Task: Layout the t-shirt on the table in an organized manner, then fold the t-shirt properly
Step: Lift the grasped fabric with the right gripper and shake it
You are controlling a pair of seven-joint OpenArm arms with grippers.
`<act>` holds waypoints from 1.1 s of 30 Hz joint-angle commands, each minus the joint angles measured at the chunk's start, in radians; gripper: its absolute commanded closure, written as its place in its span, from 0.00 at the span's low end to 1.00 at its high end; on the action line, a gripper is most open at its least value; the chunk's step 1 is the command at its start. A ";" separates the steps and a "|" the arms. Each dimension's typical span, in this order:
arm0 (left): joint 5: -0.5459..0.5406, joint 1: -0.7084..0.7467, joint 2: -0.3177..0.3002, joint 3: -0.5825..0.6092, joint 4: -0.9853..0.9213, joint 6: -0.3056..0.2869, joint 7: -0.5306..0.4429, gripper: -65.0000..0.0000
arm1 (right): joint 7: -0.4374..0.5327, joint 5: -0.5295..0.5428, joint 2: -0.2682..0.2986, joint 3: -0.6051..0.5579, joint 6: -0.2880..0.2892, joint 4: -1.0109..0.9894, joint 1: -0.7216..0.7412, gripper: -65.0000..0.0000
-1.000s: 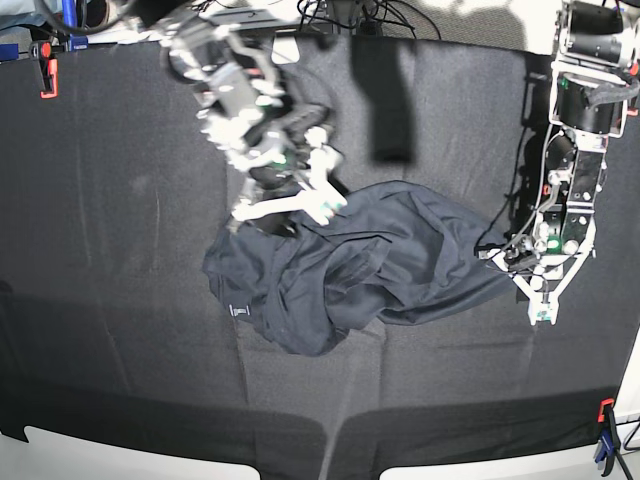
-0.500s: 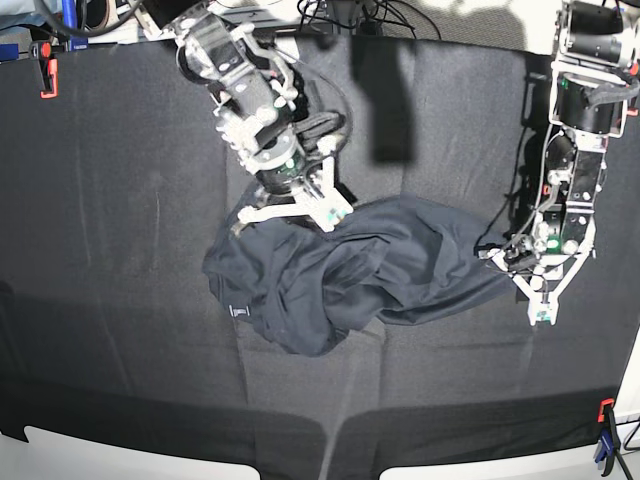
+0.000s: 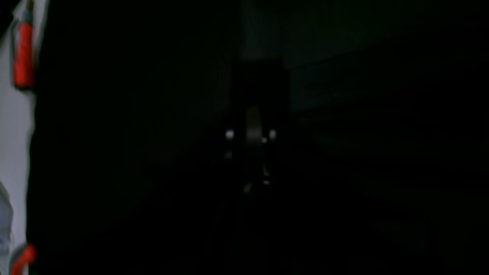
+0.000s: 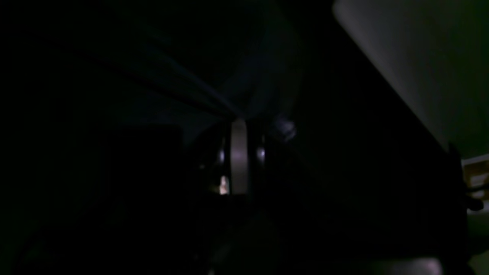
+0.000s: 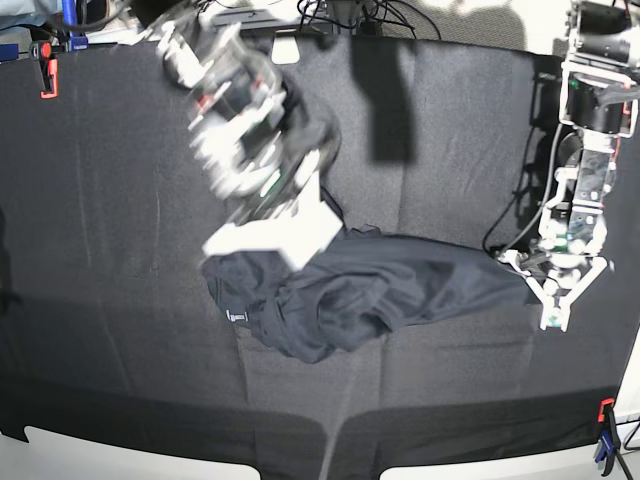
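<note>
1. Where the black table [image 5: 120,180] spreads under both arms, one t-shirt [image 5: 370,290] lies crumpled near its middle, stretched sideways into a long bunch.
2. One small white label [image 5: 235,316] shows on the shirt's end nearest the right arm; folds pile up below the centre.
3. Two arms counted. Right gripper [image 5: 270,238] is smeared by motion blur in the base view, sitting at the shirt's upper edge on that view's left.
4. Right wrist view is very dark: the two fingers [image 4: 239,160] stand pressed together, dark fabric creases running up and away from the tips. Reads as clamped on the t-shirt; cloth between the pads not clearly resolved.
5. Left gripper [image 5: 553,300] stands at the shirt's opposite end, on the base view's right, fingers drawn together and pointing down toward the table's front edge.
6. Whether the left fingers pinch the shirt's tip or merely touch it cannot be told; its wrist view is almost black.
7. Clamps counted in the base view: two, one orange [image 5: 47,76] at the far left corner, one [image 5: 606,440] at the near right corner.
</note>
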 commanded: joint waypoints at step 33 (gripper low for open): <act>-0.014 -0.071 -0.016 -0.007 0.018 -0.007 -0.060 1.00 | -0.218 0.130 0.104 -0.123 0.349 0.173 -0.113 1.00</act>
